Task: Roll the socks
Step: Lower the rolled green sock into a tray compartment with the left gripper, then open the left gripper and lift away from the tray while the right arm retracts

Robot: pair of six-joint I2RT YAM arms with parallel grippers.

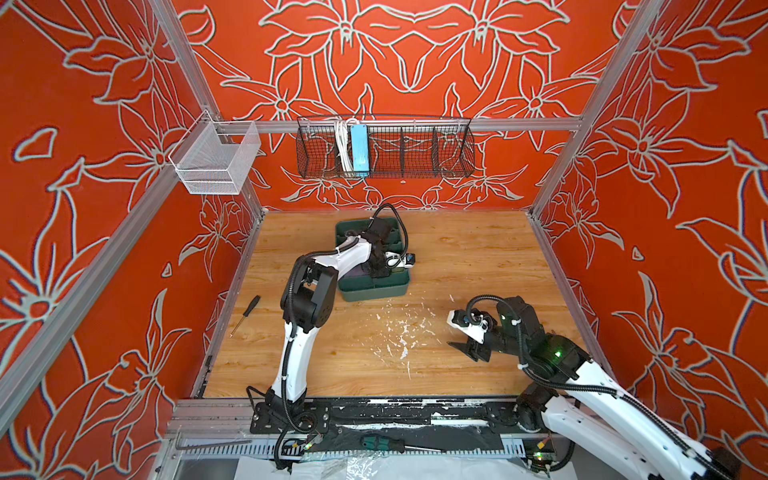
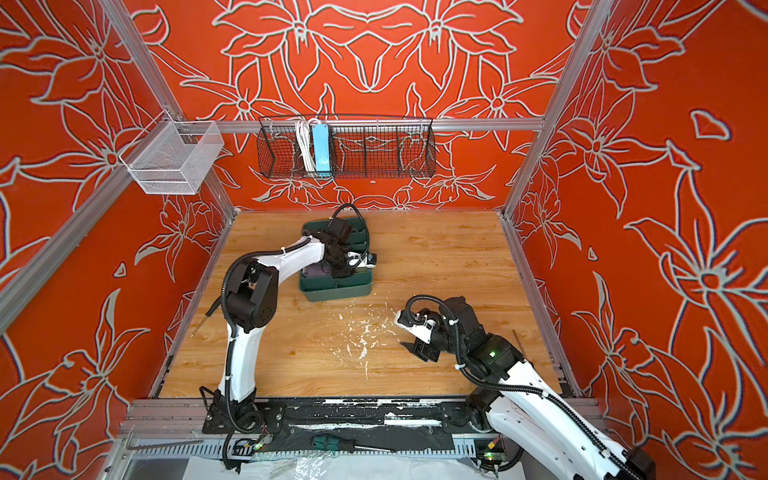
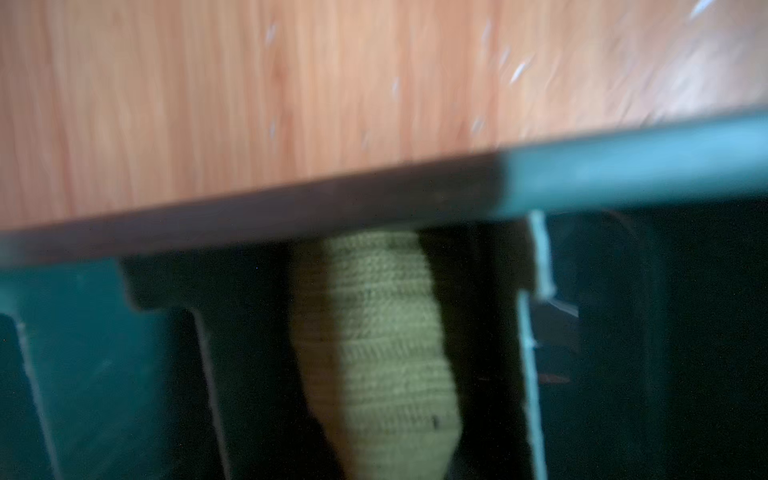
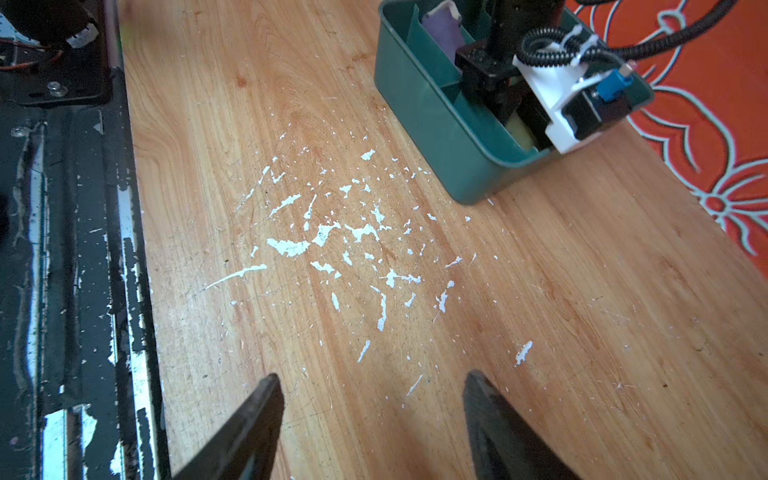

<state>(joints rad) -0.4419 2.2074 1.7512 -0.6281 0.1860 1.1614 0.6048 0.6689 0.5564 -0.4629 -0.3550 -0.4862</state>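
A green divided bin [image 1: 374, 293] [image 2: 336, 291] stands toward the back of the wooden table. My left gripper [image 1: 380, 270] reaches down into it. In the left wrist view the olive green sock [image 3: 374, 353] shows inside the bin. A patch of that sock [image 4: 523, 131] shows beside the gripper in the right wrist view. The purple sock [image 4: 442, 25] [image 2: 314, 272] lies rolled in a neighbouring compartment. My right gripper [image 1: 463, 347] [image 4: 370, 378] hovers open over bare table at the front right, holding nothing.
White scuff marks [image 1: 399, 332] cover the table's middle. A black screwdriver [image 1: 249, 309] lies by the left edge. A green-handled one [image 1: 382, 442] rests on the front rail. A black wire basket [image 1: 384, 149] hangs on the back frame and a white mesh basket [image 1: 212, 160] on the left one.
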